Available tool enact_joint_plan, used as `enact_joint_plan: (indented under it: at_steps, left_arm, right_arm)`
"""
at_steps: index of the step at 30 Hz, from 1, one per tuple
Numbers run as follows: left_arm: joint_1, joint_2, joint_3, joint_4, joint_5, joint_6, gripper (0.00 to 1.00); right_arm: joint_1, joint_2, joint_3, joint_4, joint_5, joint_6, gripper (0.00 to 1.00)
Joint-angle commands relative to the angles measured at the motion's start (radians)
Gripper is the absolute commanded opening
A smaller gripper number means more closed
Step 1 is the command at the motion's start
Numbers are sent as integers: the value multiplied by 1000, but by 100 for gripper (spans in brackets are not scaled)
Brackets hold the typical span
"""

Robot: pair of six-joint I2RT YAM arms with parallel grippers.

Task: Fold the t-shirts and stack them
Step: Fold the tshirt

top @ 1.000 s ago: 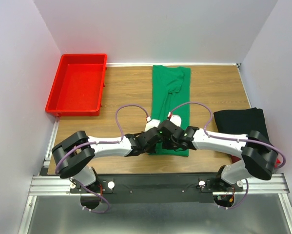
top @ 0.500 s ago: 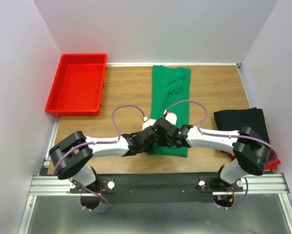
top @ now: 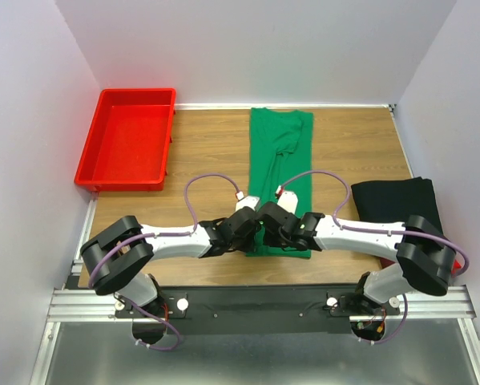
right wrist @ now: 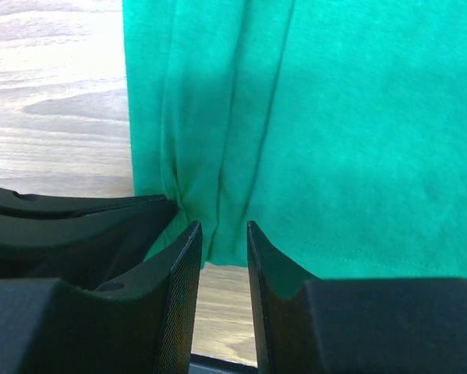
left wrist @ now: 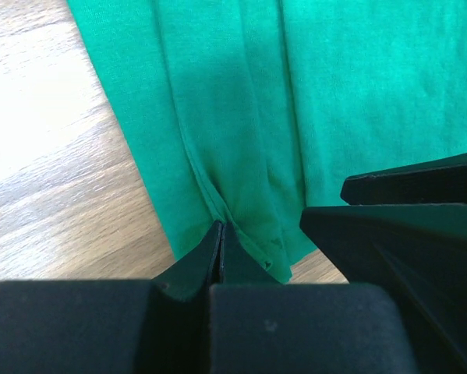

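On wooden table (top: 207, 152) inside white walls, red plastic tray (top: 135, 95) at far left, folded black t-shirt (top: 396, 200) at right edge, green t-shirt (top: 280, 144) folded lengthwise mid-table, near hem pinched by closed left gripper (left wrist: 221, 227), right gripper (right wrist: 223, 226) just beside, narrowly parted astride same hem.

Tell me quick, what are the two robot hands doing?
Left gripper: closed, pinching the bright green cloth t-shirt at its near hem.
Right gripper: slightly open, straddling that hem; no firm grip visible.
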Motion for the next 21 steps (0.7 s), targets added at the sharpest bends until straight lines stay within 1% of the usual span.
enact_joint_plan:
  at_steps: [1,11,21]
  left_arm:
    - [7,12,-4,48,33,7,0]
    - [18,14,-16,48,45,7,0]
    - [35,17,-32,62,70,7,0]
  right_arm:
    - [20,-15,-23,-47,61,37,36]
    - [20,28,-23,-44,34,31,35]
    - [20,16,-55,-44,43,46,33]
